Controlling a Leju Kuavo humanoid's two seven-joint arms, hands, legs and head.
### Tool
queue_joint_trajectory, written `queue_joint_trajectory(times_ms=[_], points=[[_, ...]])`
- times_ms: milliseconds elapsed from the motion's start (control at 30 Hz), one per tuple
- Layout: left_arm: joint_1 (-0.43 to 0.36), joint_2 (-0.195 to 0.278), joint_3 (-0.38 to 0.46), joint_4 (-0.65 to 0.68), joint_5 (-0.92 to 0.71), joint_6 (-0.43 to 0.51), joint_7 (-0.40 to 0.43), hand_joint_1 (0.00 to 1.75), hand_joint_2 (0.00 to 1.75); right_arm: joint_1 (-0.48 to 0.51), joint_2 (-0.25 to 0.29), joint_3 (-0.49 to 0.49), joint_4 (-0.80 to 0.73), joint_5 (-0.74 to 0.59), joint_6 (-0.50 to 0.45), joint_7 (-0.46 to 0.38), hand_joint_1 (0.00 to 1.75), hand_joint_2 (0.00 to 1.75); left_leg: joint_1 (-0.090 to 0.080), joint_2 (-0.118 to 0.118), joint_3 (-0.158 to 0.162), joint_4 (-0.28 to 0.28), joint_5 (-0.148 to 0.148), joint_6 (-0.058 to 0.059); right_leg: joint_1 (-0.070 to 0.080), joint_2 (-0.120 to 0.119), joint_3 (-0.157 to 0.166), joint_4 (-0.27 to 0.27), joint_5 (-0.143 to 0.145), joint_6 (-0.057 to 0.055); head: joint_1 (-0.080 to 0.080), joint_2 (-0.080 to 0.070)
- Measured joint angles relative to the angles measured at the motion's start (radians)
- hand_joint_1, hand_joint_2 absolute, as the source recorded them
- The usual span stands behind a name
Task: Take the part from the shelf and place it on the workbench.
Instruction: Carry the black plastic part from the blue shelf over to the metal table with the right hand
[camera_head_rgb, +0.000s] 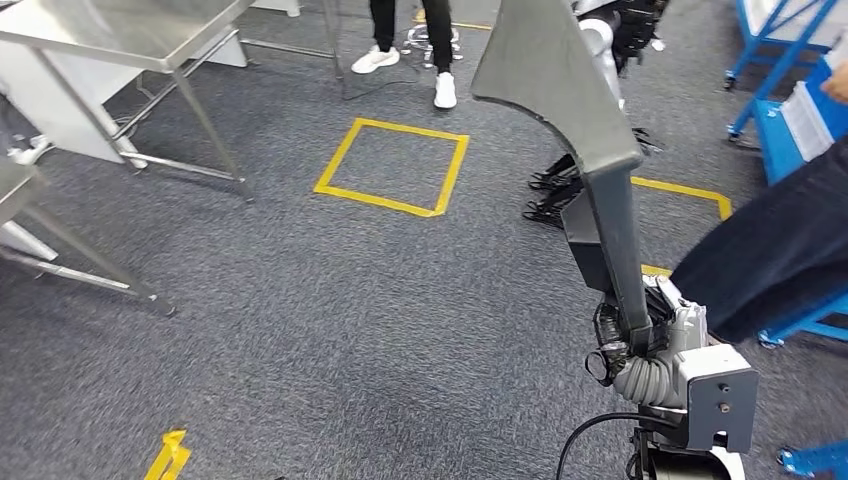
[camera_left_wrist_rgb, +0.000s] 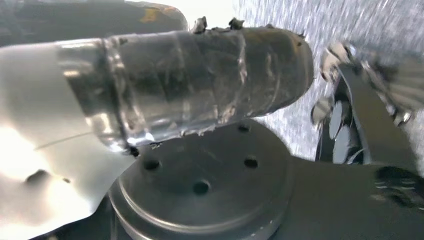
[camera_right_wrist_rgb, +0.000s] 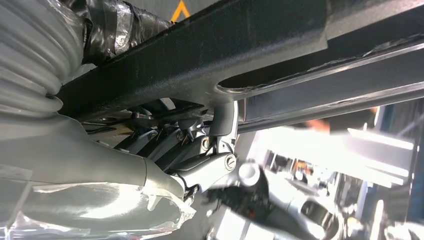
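Right hand (camera_head_rgb: 640, 345) grips dark part (camera_head_rgb: 560, 70) upright.

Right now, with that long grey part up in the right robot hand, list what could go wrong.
1. The part rises tall above the right robot hand, gripped near its lower end; it could tip or swing.
2. A person's dark trouser leg is beside the part; contact is possible.
3. Another person's legs stand ahead near the steel table.
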Motion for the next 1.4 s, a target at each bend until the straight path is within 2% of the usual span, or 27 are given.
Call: queue_joint_trajectory(times_ms=[33,67,100,167,233,300,333,400,467,533,567,600,667,700,767,833,867,900,967,1033,1067,1100,1133,1200,1267,1333,1400], points=[[0.0,0.001,0.0,0.0,0.0,0.0,0.0,0.0,0.0,0.0,0.0,0.0,0.0,0.0,0.0,0.001,1.75,1.75,0.001,0.004,-0.012,0.027,-0.003,-0.001,0.001,-0.014,0.0,0.0,-0.001,0.0,0.0,0.0],[0.0,0.001,0.0,0.0,0.0,0.0,0.001,0.0,0.0,-0.002,0.001,0.0,0.0,-0.001,0.0,0.002,1.75,1.75,0.002,0.008,-0.002,0.011,0.014,-0.001,0.002,-0.028,0.0,0.001,-0.002,0.0,0.0,0.0],[0.001,0.002,0.0,0.0,0.0,0.001,0.001,0.0,0.0,-0.003,0.002,0.0,0.0,-0.002,0.0,0.003,1.75,1.75,0.001,0.017,0.028,-0.043,0.045,0.001,0.003,-0.041,0.001,0.001,-0.003,0.001,0.0,0.0],[-0.001,0.003,0.0,0.0,0.0,0.002,0.001,0.0,0.0,-0.007,0.004,0.0,0.0,-0.002,0.001,0.004,1.75,1.75,-0.005,0.07,0.115,-0.198,0.104,0.009,0.006,-0.063,0.005,0.004,-0.008,0.006,0.0,0.0],[-0.006,0.004,0.0,0.0,0.0,0.002,0.001,0.0,0.0,-0.01,0.004,-0.001,0.0,-0.002,0.001,0.004,1.75,1.75,-0.013,0.103,0.158,-0.282,0.124,0.02,0.011,-0.086,0.009,0.007,-0.012,0.015,0.001,0.0],[-0.008,0.004,0.0,0.0,0.0,0.002,0.002,0.0,0.0,-0.012,0.004,0.0,0.0,-0.002,0.001,0.005,1.75,1.75,-0.015,0.079,0.156,-0.29,0.127,0.029,0.011,-0.114,0.012,0.006,-0.015,0.025,0.003,0.0],[-0.007,0.003,0.0,0.0,-0.001,0.003,0.002,0.0,0.0,-0.013,0.004,0.0,-0.001,-0.002,0.002,0.005,1.75,1.75,-0.014,0.064,0.156,-0.293,0.131,0.034,0.01,-0.112,0.012,0.009,-0.02,0.031,0.003,0.0],[-0.004,0.002,0.0,0.0,-0.003,0.005,0.003,0.0,0.0,-0.015,0.004,-0.001,-0.002,-0.002,0.003,0.005,1.75,1.75,-0.007,0.038,0.156,-0.299,0.139,0.044,0.006,-0.059,-0.014,0.07,-0.059,0.044,0.008,0.0],[-0.005,0.0,0.0,0.0,-0.005,0.005,0.002,0.0,0.0,-0.011,0.004,-0.001,-0.003,-0.002,0.003,0.004,1.75,1.75,-0.004,0.012,0.152,-0.299,0.144,0.05,0.003,0.006,-0.082,0.211,-0.125,0.051,0.014,0.0],[-0.007,-0.001,0.0,0.0,-0.005,0.001,0.001,0.0,0.0,0.0,0.003,0.0,-0.003,-0.004,0.003,0.001,1.75,1.75,-0.004,-0.018,0.147,-0.296,0.146,0.052,0.002,0.024,-0.138,0.317,-0.153,0.052,0.015,0.0],[-0.006,-0.002,0.0,0.0,-0.006,0.0,0.0,0.0,0.0,0.004,0.003,0.0,-0.002,-0.005,0.003,0.0,1.75,1.75,-0.004,-0.035,0.146,-0.294,0.146,0.052,0.002,0.027,-0.141,0.315,-0.139,0.05,0.015,0.0],[-0.005,-0.003,0.0,0.0,-0.006,0.0,0.0,0.0,0.0,0.005,0.003,0.001,-0.002,-0.007,0.003,-0.002,1.75,1.75,-0.004,-0.051,0.146,-0.292,0.146,0.051,0.002,0.031,-0.125,0.274,-0.109,0.048,0.015,0.0],[-0.004,-0.004,0.0,0.0,-0.007,-0.001,-0.001,0.0,0.0,0.003,0.003,0.001,-0.001,-0.009,0.003,-0.003,1.75,1.75,-0.005,-0.08,0.144,-0.285,0.145,0.046,-0.001,0.065,-0.063,0.133,-0.04,0.043,0.016,0.0],[-0.004,-0.005,0.0,0.0,-0.008,-0.001,-0.001,0.0,0.0,0.002,0.003,0.001,-0.001,-0.01,0.003,-0.003,1.75,1.75,-0.006,-0.093,0.14,-0.281,0.144,0.041,-0.004,0.084,-0.038,0.077,-0.02,0.041,0.015,0.0],[-0.004,-0.005,0.0,0.0,-0.009,-0.001,-0.002,0.0,0.0,0.001,0.003,0.002,-0.002,-0.012,0.003,-0.003,1.75,1.75,-0.004,-0.115,0.129,-0.275,0.145,0.029,-0.005,0.103,-0.02,0.031,-0.014,0.036,0.014,0.0],[-0.001,-0.001,0.0,0.0,-0.01,-0.001,-0.002,0.0,0.0,0.002,0.003,0.003,-0.001,-0.013,0.003,-0.003,1.75,1.75,0.0,-0.132,0.123,-0.276,0.147,0.017,-0.004,0.08,-0.014,0.027,-0.012,0.026,0.015,0.0],[0.002,0.001,0.0,0.0,-0.01,0.0,-0.003,0.0,0.0,0.002,0.003,0.003,-0.001,-0.013,0.003,-0.004,1.75,1.75,-0.001,-0.122,0.12,-0.27,0.142,0.012,-0.005,0.068,-0.01,0.023,-0.009,0.019,0.013,0.0],[0.003,0.003,0.0,0.0,-0.01,0.0,-0.003,0.0,0.0,0.002,0.003,0.003,-0.002,-0.013,0.003,-0.005,1.75,1.75,-0.002,-0.096,0.108,-0.244,0.124,0.009,-0.006,0.055,-0.006,0.017,-0.006,0.014,0.009,0.0],[0.003,0.004,0.0,0.0,-0.012,0.0,-0.004,0.0,0.0,0.004,0.004,0.003,-0.003,-0.014,0.003,-0.006,1.75,1.75,-0.002,-0.029,0.059,-0.135,0.061,0.004,-0.006,0.031,-0.004,0.01,-0.001,0.008,0.002,0.0],[0.001,0.006,0.0,0.0,-0.015,-0.001,-0.004,0.0,0.0,0.006,0.003,0.003,-0.003,-0.014,0.002,-0.007,1.75,1.75,0.0,0.0,-0.002,-0.004,0.009,-0.001,-0.004,0.003,-0.004,0.01,-0.002,0.006,0.0,0.0],[0.001,0.006,0.0,0.0,-0.016,-0.001,-0.004,0.0,0.0,0.008,0.003,0.004,-0.003,-0.014,0.002,-0.007,1.75,1.75,0.0,0.006,-0.016,0.026,0.005,-0.002,-0.003,-0.012,-0.004,0.01,-0.003,0.006,0.0,0.0],[0.002,0.006,0.0,0.0,-0.017,-0.001,-0.004,0.0,0.0,0.008,0.003,0.004,-0.003,-0.014,0.001,-0.007,1.75,1.75,0.0,0.01,-0.005,0.008,0.023,-0.002,-0.003,-0.026,-0.003,0.011,-0.005,0.007,0.0,0.0],[0.002,0.007,0.0,0.0,-0.018,0.0,-0.004,0.0,0.0,0.009,0.003,0.004,-0.003,-0.014,0.001,-0.007,1.75,1.75,0.0,0.018,0.024,-0.047,0.053,-0.001,-0.003,-0.038,-0.002,0.012,-0.007,0.009,0.0,0.0],[0.001,0.007,0.0,0.0,-0.018,0.001,-0.004,0.0,0.0,0.009,0.003,0.004,-0.003,-0.014,0.0,-0.007,1.75,1.75,-0.005,0.066,0.103,-0.191,0.11,0.007,0.0,-0.059,0.002,0.016,-0.013,0.016,-0.001,0.0],[-0.003,0.007,0.0,0.0,-0.019,0.001,-0.004,0.0,0.0,0.011,0.003,0.004,-0.004,-0.014,-0.002,-0.009,1.75,1.75,-0.012,0.096,0.138,-0.263,0.127,0.018,0.005,-0.08,0.004,0.021,-0.019,0.026,0.001,0.0],[-0.004,0.007,0.0,0.0,-0.02,0.003,-0.004,0.0,0.0,0.015,0.002,0.005,-0.005,-0.014,-0.003,-0.01,1.75,1.75,-0.013,0.075,0.138,-0.27,0.129,0.029,0.006,-0.105,0.007,0.02,-0.023,0.038,0.004,0.0],[-0.001,0.004,0.0,0.0,-0.021,0.007,-0.004,0.0,0.0,0.018,-0.001,0.006,-0.007,-0.014,-0.004,-0.011,1.75,1.75,-0.008,0.047,0.141,-0.277,0.134,0.039,0.004,-0.08,0.002,0.044,-0.046,0.051,0.006,0.0]])
